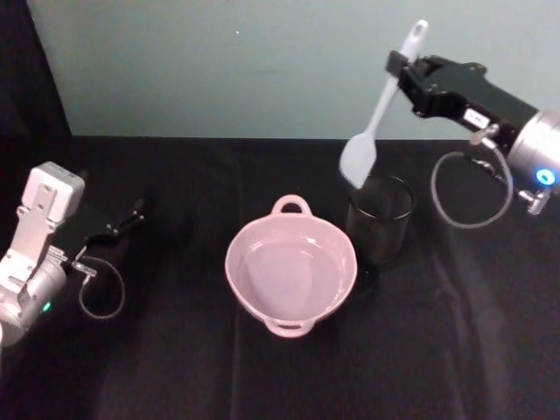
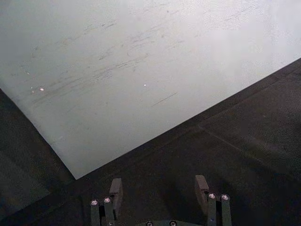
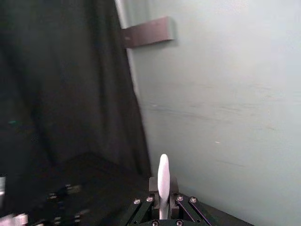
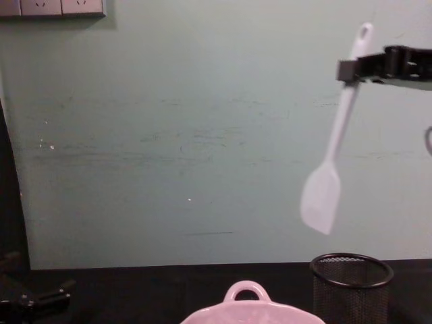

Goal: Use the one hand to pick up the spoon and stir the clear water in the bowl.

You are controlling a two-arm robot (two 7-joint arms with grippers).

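Note:
My right gripper [image 1: 400, 66] is shut on the upper handle of the white spoon [image 1: 374, 122], which hangs blade-down in the air. In the chest view the spoon [image 4: 332, 148] is well above the black mesh cup [image 4: 351, 287], with the right gripper [image 4: 347, 69] near its top. The spoon's handle end [image 3: 162, 181] stands up between the right gripper's jaws in the right wrist view. The pink bowl [image 1: 291, 271] with clear water sits at the table's middle, to the left of the cup; its rim [image 4: 248, 307] shows in the chest view. My left gripper [image 1: 131, 215] rests open, low at the left.
A black wire-mesh cup [image 1: 380, 219] stands just right of the bowl, under the spoon's blade. A black cloth [image 1: 175, 367] covers the table. A pale green wall [image 1: 219, 61] rises behind it. Grey cables loop beside both wrists.

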